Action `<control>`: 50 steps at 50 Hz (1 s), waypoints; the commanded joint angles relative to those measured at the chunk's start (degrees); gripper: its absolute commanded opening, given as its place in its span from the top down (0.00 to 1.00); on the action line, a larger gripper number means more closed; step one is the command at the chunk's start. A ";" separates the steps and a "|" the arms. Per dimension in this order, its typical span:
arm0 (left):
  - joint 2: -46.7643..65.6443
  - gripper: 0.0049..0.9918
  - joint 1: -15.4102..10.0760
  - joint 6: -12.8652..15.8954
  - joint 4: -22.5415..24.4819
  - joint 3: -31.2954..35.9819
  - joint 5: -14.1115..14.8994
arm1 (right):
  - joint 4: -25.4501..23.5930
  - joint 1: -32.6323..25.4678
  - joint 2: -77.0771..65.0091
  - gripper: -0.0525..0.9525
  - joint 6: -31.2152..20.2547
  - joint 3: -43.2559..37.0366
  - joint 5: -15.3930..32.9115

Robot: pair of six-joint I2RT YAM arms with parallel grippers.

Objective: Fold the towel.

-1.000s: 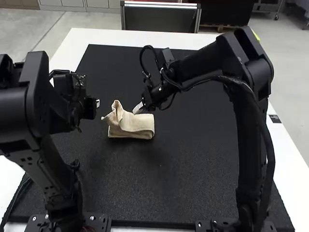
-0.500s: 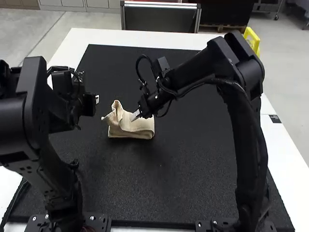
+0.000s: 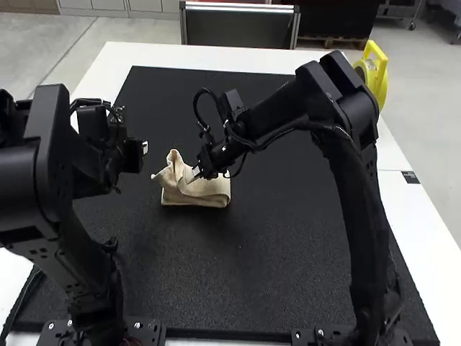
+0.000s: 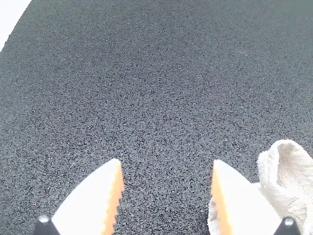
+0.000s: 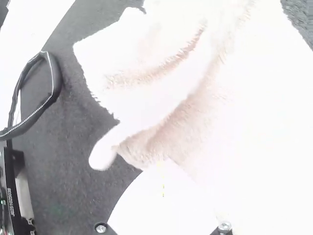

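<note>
The right tool (image 3: pixel 191 175) points down onto the towel (image 3: pixel 209 189), its white fingers pressed together at the cloth in the right wrist view; whether a bit of fabric lies between them, I cannot tell. The left tool (image 3: pixel 145 148) hangs apart from the towel, over toward the left arm's side, and in the left wrist view its ribbed orange pads (image 4: pixel 115 196) are spread well apart with nothing between them. The towel is a cream, terry-like cloth, folded into a compact bundle left of the middle of the black mat (image 3: pixel 288 274). Its long axis runs roughly side to side across the mat; the flatter, folded end points to the robot's right, while the loose, bunched end points to the left, with a corner (image 3: pixel 173 160) standing up in a peak and a small tip jutting out toward the left tool. The mat lies on the white surface (image 3: pixel 421 216), whose right border carries a small black label (image 3: pixel 410 176), its marking too small to make out. A black cable loop (image 5: pixel 56 81) shows beyond the towel in the right wrist view, near a dark strip (image 5: pixel 10 193) bearing tiny pale print.
</note>
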 commanded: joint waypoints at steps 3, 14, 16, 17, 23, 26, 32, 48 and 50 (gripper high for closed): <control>-1.86 0.55 0.56 -0.58 0.33 -0.42 0.03 | 0.22 1.59 1.66 0.97 0.85 2.84 -0.14; -1.86 0.55 0.56 -0.67 0.42 -0.42 0.03 | 0.31 2.38 3.51 0.97 1.11 5.57 -0.14; -1.95 0.55 0.56 -0.75 0.42 -0.42 0.03 | 0.22 2.47 3.95 0.97 1.20 6.18 -0.14; -1.95 0.55 0.56 -0.75 0.42 -0.42 0.03 | 0.22 2.47 4.21 0.97 1.20 6.45 -0.14; -2.12 0.55 0.56 -0.75 0.33 -0.42 0.03 | 0.22 2.64 5.18 0.97 1.29 7.59 -0.14; -2.30 0.55 0.56 -0.84 0.33 -0.25 0.03 | 0.22 2.91 5.71 0.97 1.29 8.12 -0.14; -2.47 0.55 0.56 -0.93 0.24 -0.07 0.03 | 0.22 3.26 6.67 0.97 1.29 8.82 -0.14; -2.56 0.55 0.56 -1.19 0.24 0.02 0.03 | 0.14 4.22 9.75 0.97 1.29 11.02 -0.23; -2.56 0.55 0.56 -1.19 0.24 0.02 0.03 | 0.14 4.22 9.93 0.97 1.29 11.10 -0.23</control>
